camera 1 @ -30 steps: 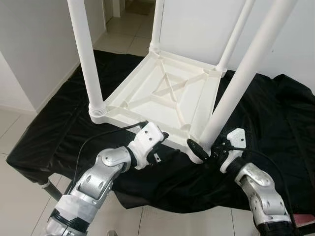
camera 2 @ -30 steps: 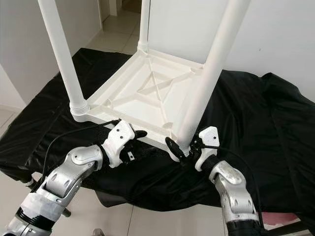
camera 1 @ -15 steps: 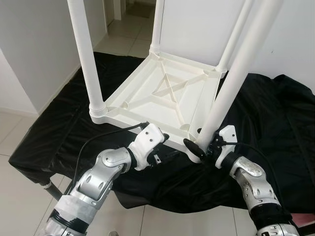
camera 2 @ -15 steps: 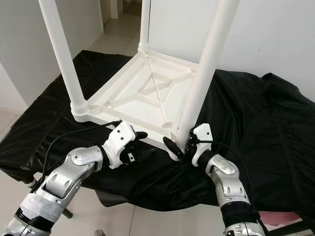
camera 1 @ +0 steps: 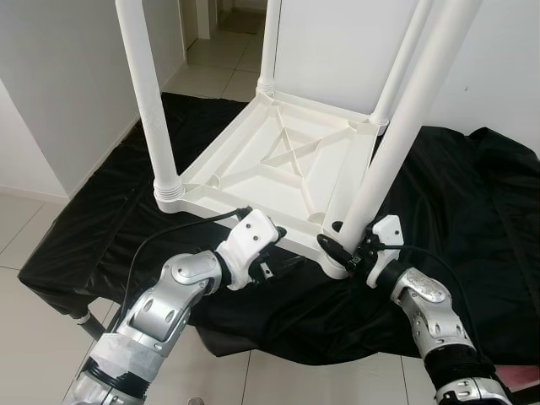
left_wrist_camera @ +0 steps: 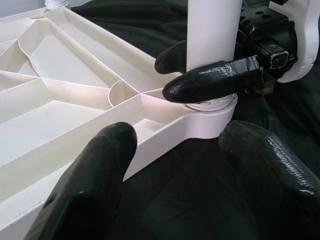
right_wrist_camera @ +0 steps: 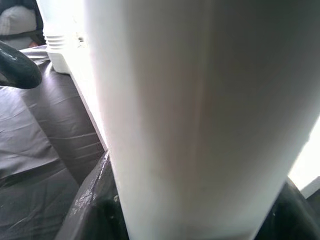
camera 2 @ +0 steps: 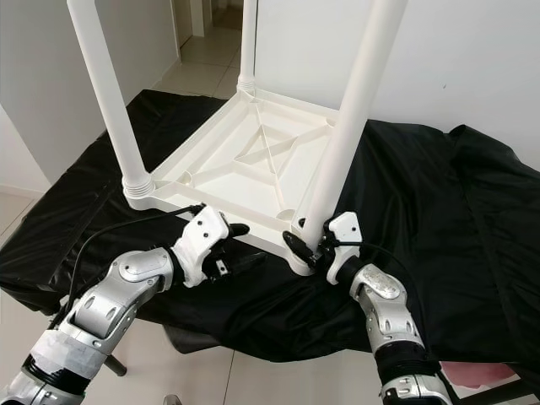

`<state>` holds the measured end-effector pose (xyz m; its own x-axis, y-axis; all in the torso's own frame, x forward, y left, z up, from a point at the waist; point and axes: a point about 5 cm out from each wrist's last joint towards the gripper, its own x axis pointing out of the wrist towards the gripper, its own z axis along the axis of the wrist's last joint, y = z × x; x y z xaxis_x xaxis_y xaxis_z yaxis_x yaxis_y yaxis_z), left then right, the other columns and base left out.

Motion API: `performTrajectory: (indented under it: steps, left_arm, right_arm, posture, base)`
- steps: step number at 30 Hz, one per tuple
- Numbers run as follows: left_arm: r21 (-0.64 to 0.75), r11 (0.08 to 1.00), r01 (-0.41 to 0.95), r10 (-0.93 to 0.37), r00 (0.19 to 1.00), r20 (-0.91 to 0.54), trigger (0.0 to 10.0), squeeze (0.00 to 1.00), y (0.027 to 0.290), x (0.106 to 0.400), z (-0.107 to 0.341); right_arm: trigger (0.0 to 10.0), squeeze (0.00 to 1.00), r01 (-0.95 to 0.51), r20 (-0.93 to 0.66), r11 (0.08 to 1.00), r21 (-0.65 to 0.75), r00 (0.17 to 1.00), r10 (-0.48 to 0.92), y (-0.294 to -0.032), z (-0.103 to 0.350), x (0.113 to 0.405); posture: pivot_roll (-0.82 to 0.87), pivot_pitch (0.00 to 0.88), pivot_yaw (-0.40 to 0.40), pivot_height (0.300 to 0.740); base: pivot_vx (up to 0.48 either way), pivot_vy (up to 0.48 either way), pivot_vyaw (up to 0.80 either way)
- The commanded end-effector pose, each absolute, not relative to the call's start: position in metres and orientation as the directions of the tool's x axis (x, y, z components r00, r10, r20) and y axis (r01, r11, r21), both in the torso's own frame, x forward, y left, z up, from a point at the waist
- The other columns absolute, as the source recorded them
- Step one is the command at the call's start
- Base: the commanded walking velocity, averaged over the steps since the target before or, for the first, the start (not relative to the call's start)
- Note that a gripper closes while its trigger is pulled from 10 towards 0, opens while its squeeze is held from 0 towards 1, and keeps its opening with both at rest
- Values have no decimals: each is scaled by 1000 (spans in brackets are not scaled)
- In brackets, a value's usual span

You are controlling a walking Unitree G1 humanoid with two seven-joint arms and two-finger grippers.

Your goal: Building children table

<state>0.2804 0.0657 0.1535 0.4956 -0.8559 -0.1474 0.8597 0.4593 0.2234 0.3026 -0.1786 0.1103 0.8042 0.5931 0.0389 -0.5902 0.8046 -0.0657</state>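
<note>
Right claw [camera 1: 344,247] grips the near table leg [camera 1: 396,143] at its base; left claw [camera 1: 278,249] hovers released beside the upturned tabletop [camera 1: 278,160].

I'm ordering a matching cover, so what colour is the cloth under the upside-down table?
Black, slightly glossy cloth; it shows best in the left eye view.

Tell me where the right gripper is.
Right gripper clasps the base of the near right white plastic leg, at the upturned white tabletop corner.
</note>
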Motion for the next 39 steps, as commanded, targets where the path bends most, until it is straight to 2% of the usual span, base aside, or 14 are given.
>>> performTrajectory:
  steps: [1, 4, 6, 7, 8, 11, 15, 19, 22, 28, 29, 39]
  left_arm:
    - [222, 427, 876, -873, 464, -149, 10000, 0, 64, 279, 157]
    - [217, 429, 877, -874, 464, -144, 10000, 0, 64, 279, 157]
    - [216, 429, 877, -874, 463, -144, 10000, 0, 63, 279, 156]
    - [213, 428, 878, -875, 461, -146, 10000, 0, 63, 278, 155]
    - [213, 428, 878, -875, 461, -146, 10000, 0, 63, 278, 155]
    - [207, 426, 881, -878, 457, -142, 10000, 0, 60, 278, 155]
    - [203, 425, 882, -880, 456, -137, 10000, 0, 58, 279, 155]
    - [199, 418, 886, -885, 447, -133, 10000, 0, 55, 278, 155]
    - [200, 419, 886, -884, 448, -131, 10000, 0, 54, 280, 155]
    - [201, 422, 884, -884, 450, -127, 10000, 0, 54, 282, 157]
    - [202, 420, 885, -884, 449, -127, 10000, 0, 54, 282, 157]
    - [219, 437, 872, -875, 469, -120, 10000, 0, 60, 289, 161]
  right_arm:
    - [10000, 0, -550, 57, 834, -48, 832, 552, -179, 110, 300]
    - [10000, 0, -386, 113, 922, -13, 916, 385, -183, 116, 298]
    - [10000, 0, -342, 116, 940, -5, 933, 340, -184, 116, 297]
    - [10000, 0, -274, 117, 962, -8, 955, 273, -184, 116, 294]
    - [10000, 0, -274, 117, 962, -8, 955, 273, -184, 116, 294]
    - [10000, 0, -156, 87, 987, 29, 984, 153, -178, 111, 285]
    - [10000, 0, -97, 71, 995, 39, 993, 94, -170, 108, 279]
    - [10000, 0, 45, 34, 995, 85, 998, -48, -148, 105, 273]
    - [10000, 0, 69, 38, 994, 86, 997, -72, -140, 108, 272]
    - [10000, 0, 34, 40, 997, 72, 999, -37, -132, 113, 271]
    - [10000, 1000, 20, 52, 997, 76, 998, -24, -133, 115, 270]
    - [10000, 1000, -75, 131, 996, 57, 989, 67, -135, 127, 266]
  posture:
    - [14, 28, -39, 740]
    - [-1, 34, -39, 740]
    - [-5, 34, -40, 740]
    - [-11, 36, -40, 740]
    - [-11, 36, -40, 740]
    - [-28, 46, -41, 740]
    - [-34, 50, -41, 740]
    - [-44, 54, -40, 740]
    - [-47, 58, -41, 740]
    - [-51, 70, -44, 740]
    - [-53, 69, -45, 740]
    - [-56, 66, -44, 740]
  base:
    - [0, 0, 0]
    - [0, 0, 0]
    - [0, 0, 0]
    - [0, 0, 0]
    - [0, 0, 0]
    - [0, 0, 0]
    - [0, 0, 0]
    - [0, 0, 0]
    - [0, 0, 0]
    - [0, 0, 0]
    - [0, 0, 0]
    - [0, 0, 0]
